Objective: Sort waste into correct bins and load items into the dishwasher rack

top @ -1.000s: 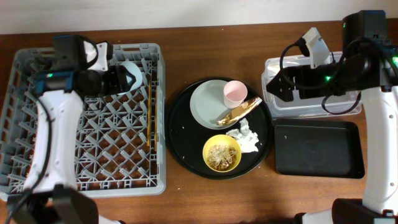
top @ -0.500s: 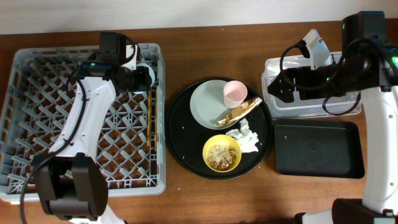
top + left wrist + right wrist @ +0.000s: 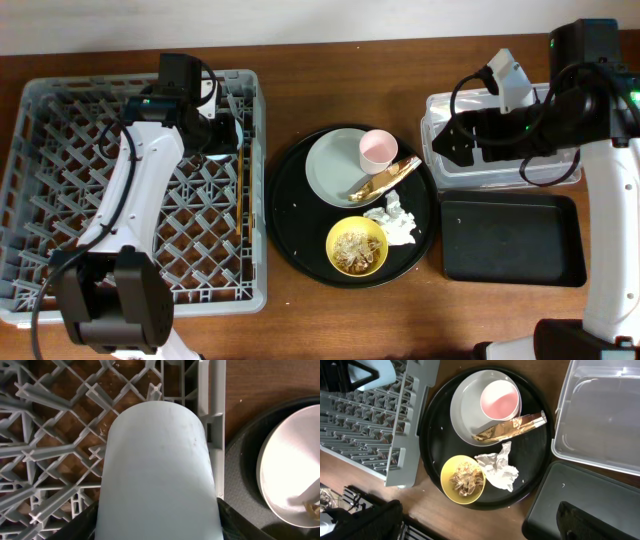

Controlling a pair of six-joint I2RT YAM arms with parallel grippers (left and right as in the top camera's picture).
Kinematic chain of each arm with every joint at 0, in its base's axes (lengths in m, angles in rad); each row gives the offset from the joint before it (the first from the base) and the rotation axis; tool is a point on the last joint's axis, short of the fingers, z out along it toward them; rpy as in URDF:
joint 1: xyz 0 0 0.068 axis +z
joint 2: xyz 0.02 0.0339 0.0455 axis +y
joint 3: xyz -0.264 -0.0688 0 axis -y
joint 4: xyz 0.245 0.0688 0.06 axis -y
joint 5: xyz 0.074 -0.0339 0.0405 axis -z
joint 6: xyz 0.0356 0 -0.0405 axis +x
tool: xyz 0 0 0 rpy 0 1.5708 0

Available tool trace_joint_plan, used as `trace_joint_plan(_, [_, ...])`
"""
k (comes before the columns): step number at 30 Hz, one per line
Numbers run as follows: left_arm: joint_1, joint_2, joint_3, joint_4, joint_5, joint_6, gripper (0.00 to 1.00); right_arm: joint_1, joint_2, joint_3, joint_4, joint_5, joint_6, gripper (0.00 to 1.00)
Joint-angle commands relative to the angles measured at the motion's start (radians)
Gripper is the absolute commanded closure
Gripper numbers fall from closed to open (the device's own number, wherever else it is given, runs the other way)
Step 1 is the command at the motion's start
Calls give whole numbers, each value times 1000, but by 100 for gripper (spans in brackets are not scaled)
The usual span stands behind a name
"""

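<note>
Left wrist view: small pale-blue plastic cup [image 3: 160, 470] was pinched between the jaws of the left gripper [image 3: 224, 134], over the pegs at the far right corner of the large square grey lattice dishwasher rack [image 3: 100, 82]; contact with the pegs could not be told. Step judged: loading the cup. Next move calls for settling it between pegs inside the rack's right wall, then releasing. Right gripper [image 3: 450, 135] hung well right of the rack, jaws spread, empty. Small pink cup [image 3: 500, 399] and round yellow bowl [image 3: 463, 480] sat just right of the rack, not yet loaded
</note>
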Motion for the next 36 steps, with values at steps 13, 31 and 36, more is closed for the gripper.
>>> trace_joint_plan(13, [27, -481, 62, -183, 193, -39, 1, 421, 50, -114, 245, 310, 166, 43])
trace_joint_plan(31, [26, -536, 56, -326, 193, -39, 1, 474, 333, -507, 836, 484, 212, 82])
trace_joint_plan(36, [26, -536, 56, -326, 193, -39, 1, 473, 327, -495, 834, 488, 209, 96])
